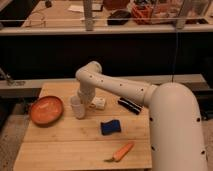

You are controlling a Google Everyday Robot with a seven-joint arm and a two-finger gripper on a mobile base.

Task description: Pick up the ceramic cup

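Note:
The ceramic cup [77, 107] is small and whitish-grey. It is tilted in my gripper's grasp, just right of the orange bowl [46, 110]. My gripper [83, 99] hangs down from the white arm, right over the cup's right rim and closed on it. The arm's wrist hides the gripper's tips and part of the cup's far side.
A small white block [99, 103] lies right of the cup. A black object [130, 105] lies further right, with a blue sponge [110, 127] in front. A carrot [121, 151] lies near the table's front edge. A dark counter wall stands behind the table.

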